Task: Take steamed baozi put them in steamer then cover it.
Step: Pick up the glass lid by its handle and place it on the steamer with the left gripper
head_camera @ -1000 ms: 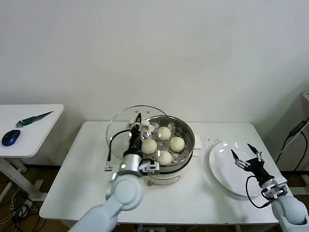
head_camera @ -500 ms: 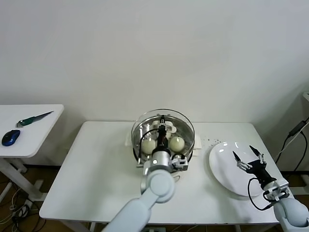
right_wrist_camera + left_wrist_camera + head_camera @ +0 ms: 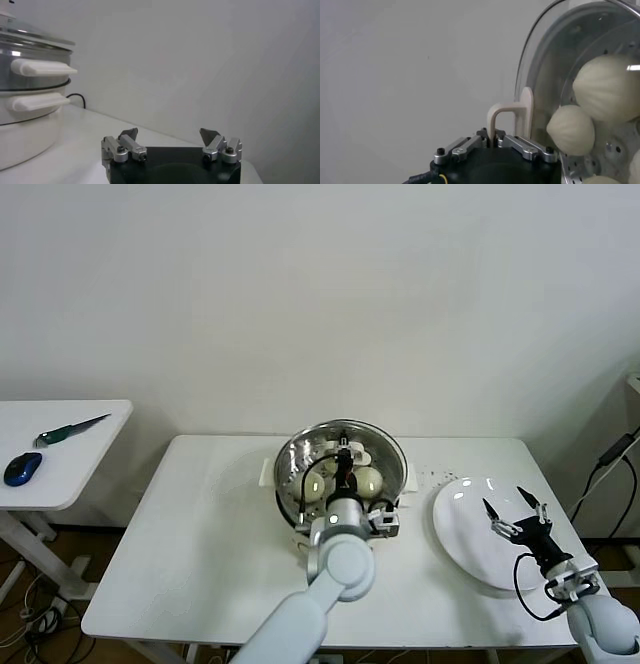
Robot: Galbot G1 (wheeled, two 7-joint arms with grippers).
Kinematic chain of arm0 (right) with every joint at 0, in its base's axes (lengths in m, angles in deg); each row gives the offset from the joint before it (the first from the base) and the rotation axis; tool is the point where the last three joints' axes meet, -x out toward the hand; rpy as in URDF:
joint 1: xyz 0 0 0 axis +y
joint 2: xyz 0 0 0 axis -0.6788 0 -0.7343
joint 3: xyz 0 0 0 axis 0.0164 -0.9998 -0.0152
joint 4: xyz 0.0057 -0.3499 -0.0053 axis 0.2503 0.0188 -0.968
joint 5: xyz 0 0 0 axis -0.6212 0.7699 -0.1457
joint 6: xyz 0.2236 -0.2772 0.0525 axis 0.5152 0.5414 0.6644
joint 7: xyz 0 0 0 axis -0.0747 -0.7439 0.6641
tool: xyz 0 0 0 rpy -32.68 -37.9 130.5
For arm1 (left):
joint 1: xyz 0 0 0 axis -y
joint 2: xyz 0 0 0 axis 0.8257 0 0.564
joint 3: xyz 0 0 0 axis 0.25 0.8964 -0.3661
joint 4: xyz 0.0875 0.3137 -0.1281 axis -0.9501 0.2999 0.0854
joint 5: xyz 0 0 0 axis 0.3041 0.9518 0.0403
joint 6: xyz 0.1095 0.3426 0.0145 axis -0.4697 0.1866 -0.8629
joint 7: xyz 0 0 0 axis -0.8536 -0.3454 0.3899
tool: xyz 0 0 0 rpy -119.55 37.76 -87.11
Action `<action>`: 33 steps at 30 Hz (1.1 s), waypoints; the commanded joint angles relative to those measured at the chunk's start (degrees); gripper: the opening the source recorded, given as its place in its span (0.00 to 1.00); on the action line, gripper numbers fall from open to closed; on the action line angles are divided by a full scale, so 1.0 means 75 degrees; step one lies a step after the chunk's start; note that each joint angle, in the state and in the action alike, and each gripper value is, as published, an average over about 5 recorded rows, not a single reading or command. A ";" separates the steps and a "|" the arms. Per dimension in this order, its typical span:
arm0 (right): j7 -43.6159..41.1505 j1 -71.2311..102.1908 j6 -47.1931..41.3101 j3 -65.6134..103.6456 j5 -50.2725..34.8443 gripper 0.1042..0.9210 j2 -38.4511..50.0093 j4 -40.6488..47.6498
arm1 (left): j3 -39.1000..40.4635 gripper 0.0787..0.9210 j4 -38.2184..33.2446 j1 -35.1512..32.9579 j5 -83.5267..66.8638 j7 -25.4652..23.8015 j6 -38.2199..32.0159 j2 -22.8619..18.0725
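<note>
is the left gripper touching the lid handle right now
Touching. In the left wrist view the left gripper is shut on the lid's white handle, which rises straight from between its fingers.

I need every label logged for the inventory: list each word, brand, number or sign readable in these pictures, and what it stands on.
None can be read: the cover, the steamer, the plate and both grippers show no legible lettering in any view.

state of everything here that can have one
lid: over the steamer, held by its handle
steamer: loaded, covered
baozi: inside the steamer
plate: bare
left end effector: shut on the lid handle
right end effector: open over the plate
</note>
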 commanded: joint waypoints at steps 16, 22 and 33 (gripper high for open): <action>-0.0084 -0.0036 0.0050 0.0026 0.0176 0.88 -0.0004 0.0059 | -0.0304 0.08 0.0366 -0.0161 0.0008 0.0340 0.0374 -0.0114; -0.0104 -0.0017 0.0062 0.0070 0.0183 0.88 -0.0007 0.0059 | -0.0260 0.08 0.0392 -0.0164 -0.0007 0.0387 0.0374 -0.0109; -0.0102 -0.0005 -0.0139 0.0111 0.0223 0.88 0.0010 0.0037 | -0.0120 0.17 -0.0566 -0.0352 -0.0331 -0.0009 0.0374 0.0390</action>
